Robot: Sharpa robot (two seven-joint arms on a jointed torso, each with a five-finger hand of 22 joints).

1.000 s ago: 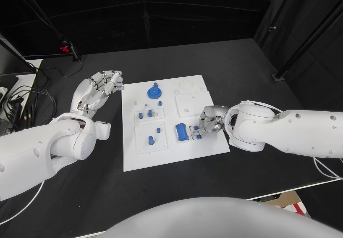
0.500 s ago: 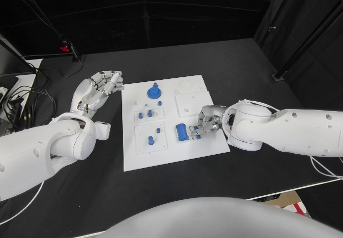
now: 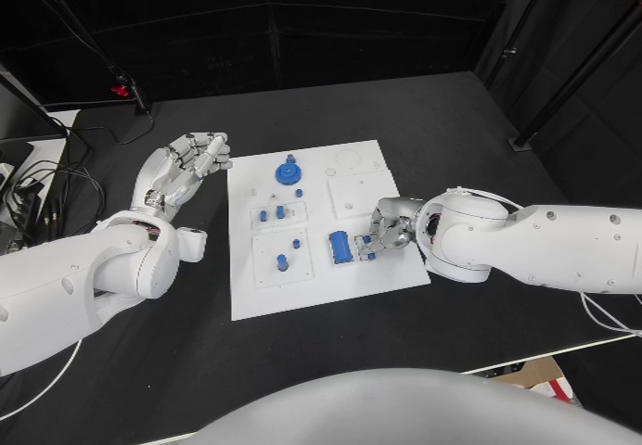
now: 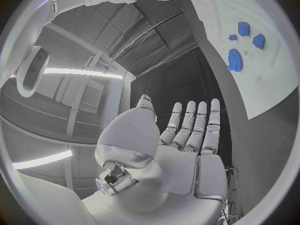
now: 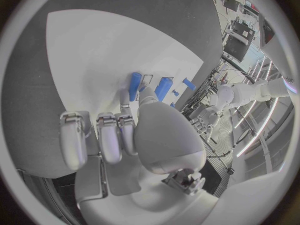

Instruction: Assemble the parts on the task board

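The white task board (image 3: pixel 378 182) lies mid-table. On it are a blue gear (image 3: pixel 288 172), a blue cylinder (image 3: pixel 340 247) and several small blue parts (image 3: pixel 272 213). My right hand (image 3: pixel 390 227) rests on the board's right side, fingers curled, its thumb and a fingertip pinching a small blue part (image 3: pixel 364 244) beside the cylinder. The right wrist view shows that part (image 5: pixel 134 85) at the fingertips (image 5: pixel 143 94) and the cylinder (image 5: pixel 164 87) beyond. My left hand (image 3: pixel 185 165) hovers left of the board, fingers straight, holding nothing. The left wrist view shows that hand (image 4: pixel 184 145), the board (image 4: pixel 262 80) and the gear (image 4: pixel 235 60).
Cables and a red clamp (image 3: pixel 123 90) lie at the table's back left corner. A cardboard box (image 3: pixel 538 375) sits below the front right table edge. Bare black table surrounds the board.
My right hand has shifted very slightly at the small blue part. The left hand and the other parts have not moved.
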